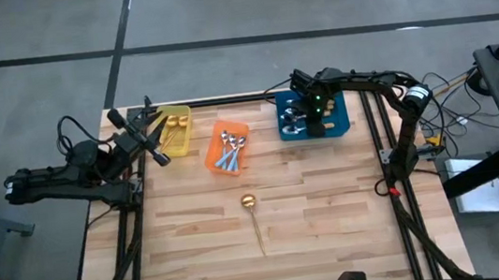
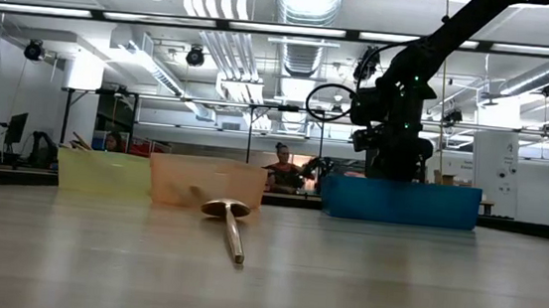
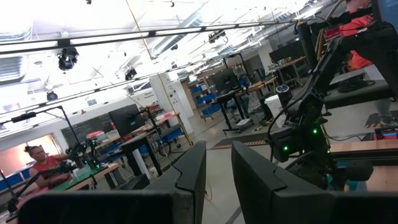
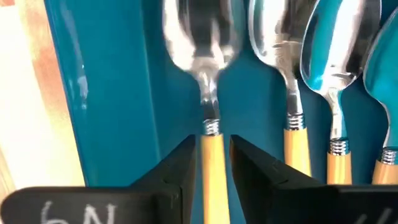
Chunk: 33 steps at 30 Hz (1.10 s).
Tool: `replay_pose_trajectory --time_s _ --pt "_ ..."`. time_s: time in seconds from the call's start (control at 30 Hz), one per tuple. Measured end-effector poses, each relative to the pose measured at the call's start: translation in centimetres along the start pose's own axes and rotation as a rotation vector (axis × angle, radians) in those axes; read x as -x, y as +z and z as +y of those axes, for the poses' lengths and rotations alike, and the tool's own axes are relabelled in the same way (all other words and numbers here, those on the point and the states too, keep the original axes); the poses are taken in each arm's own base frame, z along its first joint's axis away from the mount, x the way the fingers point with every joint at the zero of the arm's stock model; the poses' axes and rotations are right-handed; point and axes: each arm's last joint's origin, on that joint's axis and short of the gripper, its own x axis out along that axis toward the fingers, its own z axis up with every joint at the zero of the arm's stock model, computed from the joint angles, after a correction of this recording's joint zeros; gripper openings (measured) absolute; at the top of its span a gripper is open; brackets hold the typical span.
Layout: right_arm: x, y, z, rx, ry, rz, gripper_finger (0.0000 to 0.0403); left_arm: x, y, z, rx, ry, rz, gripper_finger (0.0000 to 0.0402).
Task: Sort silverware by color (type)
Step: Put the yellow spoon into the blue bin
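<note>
My right gripper [image 4: 213,142] points down into the blue bin [image 1: 340,126], open. An orange handle [image 4: 213,177] of a silver-bowled spoon [image 4: 200,37] stands between its fingers; the spoon's bowl is blurred. Three more orange-handled spoons [image 4: 292,68] lie beside it on the bin's floor. A gold spoon [image 1: 253,217] lies alone on the table's middle. The orange bin [image 1: 236,124] holds blue-handled spoons [image 1: 229,150]. The yellow bin [image 1: 173,151] holds gold spoons [image 1: 178,122]. My left gripper [image 3: 219,163] waits raised by the yellow bin, open, with nothing in it.
The three bins stand in a row along the table's far edge, yellow at left, orange in the middle, blue at right. Bare wood [image 1: 316,227] lies around the lone gold spoon. A person [image 2: 280,167] sits in the room beyond the table.
</note>
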Motion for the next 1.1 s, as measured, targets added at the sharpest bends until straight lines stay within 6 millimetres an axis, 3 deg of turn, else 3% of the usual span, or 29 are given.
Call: replay_pose_trajectory --time_s 0.43,0.67,1.1 --pt "0.8 0.7 -0.3 -0.049 -0.021 -0.029 0.0059 0.0 0.0 0.0 0.000 0.000 0.000 0.0059" --pt "2.1 2.1 -1.4 -0.282 -0.157 -0.118 0.0041 0.0 0.0 0.0 0.000 0.000 0.000 0.0059" --pt "1.6 2.9 -2.2 -0.501 -0.208 -0.281 0.0009 0.0 0.0 0.0 0.004 0.000 0.000 0.0059"
